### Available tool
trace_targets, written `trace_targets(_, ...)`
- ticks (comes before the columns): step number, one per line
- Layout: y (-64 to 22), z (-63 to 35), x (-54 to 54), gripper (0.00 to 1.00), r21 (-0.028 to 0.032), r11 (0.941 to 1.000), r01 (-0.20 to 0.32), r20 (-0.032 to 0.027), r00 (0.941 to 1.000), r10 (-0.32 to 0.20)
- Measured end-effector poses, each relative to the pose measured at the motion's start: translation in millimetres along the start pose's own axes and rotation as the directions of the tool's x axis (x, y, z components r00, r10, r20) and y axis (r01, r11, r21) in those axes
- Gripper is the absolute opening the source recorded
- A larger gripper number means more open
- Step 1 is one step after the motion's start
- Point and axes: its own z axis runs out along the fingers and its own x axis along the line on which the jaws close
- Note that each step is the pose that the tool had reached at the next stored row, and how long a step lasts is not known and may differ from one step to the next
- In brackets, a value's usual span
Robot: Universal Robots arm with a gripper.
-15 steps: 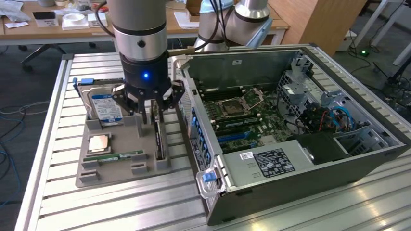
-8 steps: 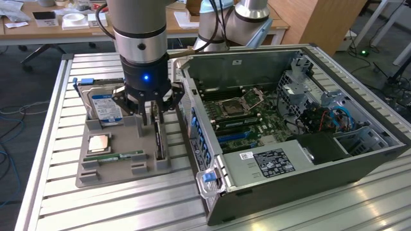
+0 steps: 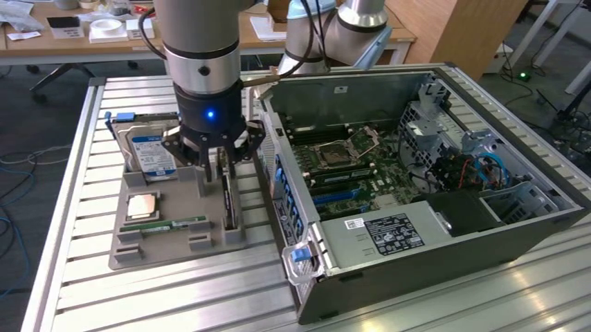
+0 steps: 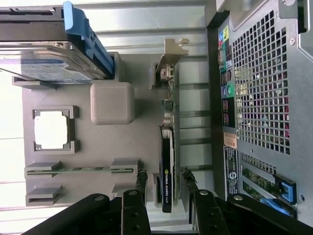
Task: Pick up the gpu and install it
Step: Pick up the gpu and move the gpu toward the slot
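Nearest the wrist camera are the black fingers (image 4: 133,210) of the gripper (image 4: 164,178), spread apart and standing on either side of the gpu (image 4: 167,166) with a gap showing on both faces, so nothing is pinched yet. That card stands on its long edge in a slot of the gray parts tray (image 4: 142,137), black cooler face towards the tray's middle. Its silvery bracket (image 4: 172,51) is at the end far from the fingers, and the open computer case (image 4: 259,88) sits just beside it. In the exterior view the gripper (image 3: 219,166) hangs directly over the gpu (image 3: 228,200), with the hard drive (image 3: 152,155), the processor (image 3: 141,206) and the memory stick (image 3: 165,225) lying farther towards that view's left. The step in hand looks like the grasp itself. To do it well, the pads should probably close squarely on the cooler block and the board's back, not on bare components. The gap looks wider on the cooler side, so centring the card first would likely stop it tipping in its slot. A straight vertical pull would likely keep the lower edge from binding against the tray's supports.
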Motion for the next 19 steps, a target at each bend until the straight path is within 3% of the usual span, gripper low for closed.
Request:
trace_targets(6,-0.3,6.0,0.1,0.42,-0.0001,1.0,0.0,0.0001,1.0,0.0)
trace_targets(9,-0.7,15.4,0.4,0.42,0.0,1.0,0.0,0.0,1.0,0.0)
trace_targets(19,-0.3,16.9,-6.1,0.42,-0.0001,1.0,0.0,0.0,1.0,0.0)
